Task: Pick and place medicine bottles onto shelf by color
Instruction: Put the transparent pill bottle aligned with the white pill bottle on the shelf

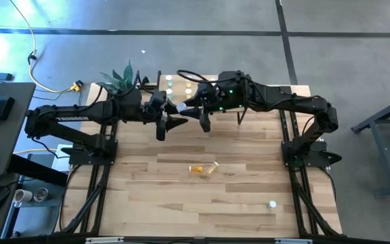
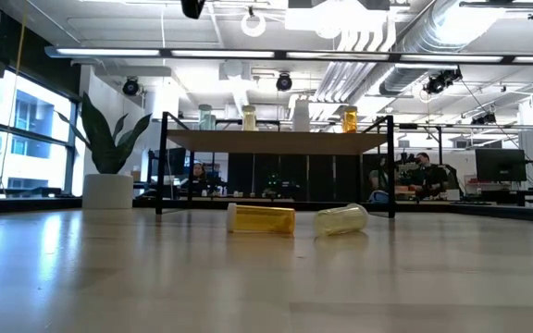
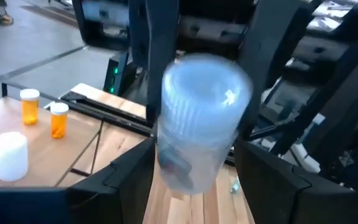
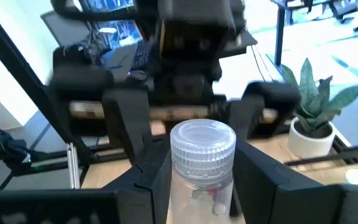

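Office-like workshop space with ducts and desks lies beyond the plank table; on it stands the shelf [image 2: 276,141], a pale wooden top on thin black legs.

Just in front of the shelf, above the table, both arms meet over 1 clear bottle [image 3: 201,118]. It is a see-through plastic cylinder with a pale ribbed cap. The right gripper [image 4: 201,177] is clenched on the bottle's body. The left gripper [image 3: 194,171] stands spread to either side of it, apparently not yet pressing.

This looks like a handover. To do it well, the left should close squarely on the smooth wall below the ribbing before the right lets go. Slick round plastic can twist or slip.

Several bottles [image 2: 301,116] already stand on the shelf. 2 yellowish bottles [image 2: 262,218] lie on their sides on the table, well in front of the shelf.
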You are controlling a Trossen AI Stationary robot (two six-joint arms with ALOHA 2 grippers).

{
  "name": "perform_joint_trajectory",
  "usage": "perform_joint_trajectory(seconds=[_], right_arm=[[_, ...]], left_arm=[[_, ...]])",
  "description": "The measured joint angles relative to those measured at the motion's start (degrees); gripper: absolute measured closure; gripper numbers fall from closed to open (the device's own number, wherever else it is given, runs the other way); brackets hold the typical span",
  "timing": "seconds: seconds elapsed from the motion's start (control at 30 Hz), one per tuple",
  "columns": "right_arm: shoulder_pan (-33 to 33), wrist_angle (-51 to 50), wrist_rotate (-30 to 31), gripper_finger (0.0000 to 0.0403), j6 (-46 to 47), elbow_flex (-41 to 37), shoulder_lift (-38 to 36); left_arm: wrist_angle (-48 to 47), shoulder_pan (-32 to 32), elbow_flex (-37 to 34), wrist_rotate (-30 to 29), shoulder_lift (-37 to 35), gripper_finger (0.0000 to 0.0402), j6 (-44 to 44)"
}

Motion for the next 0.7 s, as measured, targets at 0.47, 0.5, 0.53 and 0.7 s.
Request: perform_joint_trajectory(seconds=[0.47, 0.5, 0.53, 0.7], right_arm=[[1.16, 1.34, 1.41, 0.0276, -0.44, -0.04, 0.02], [1.17, 1.32, 1.39, 0.0276, -0.45, -0.04, 0.02], [1.16, 1.27, 1.4, 0.0276, -0.45, -0.04, 0.02], [1.14, 1.01, 1.39, 0.0276, -0.45, -0.04, 0.02]], left_arm=[[-0.09, -2.38, -0.02, -5.68, 1.06, 0.0235, 1.49], [-0.08, -2.38, -0.02, -5.69, 1.06, 0.0242, 1.49], [-0.09, -2.37, -0.02, -5.69, 1.06, 0.0249, 1.51], [-0.18, -2.38, -0.02, -5.71, 1.06, 0.0267, 1.16]])
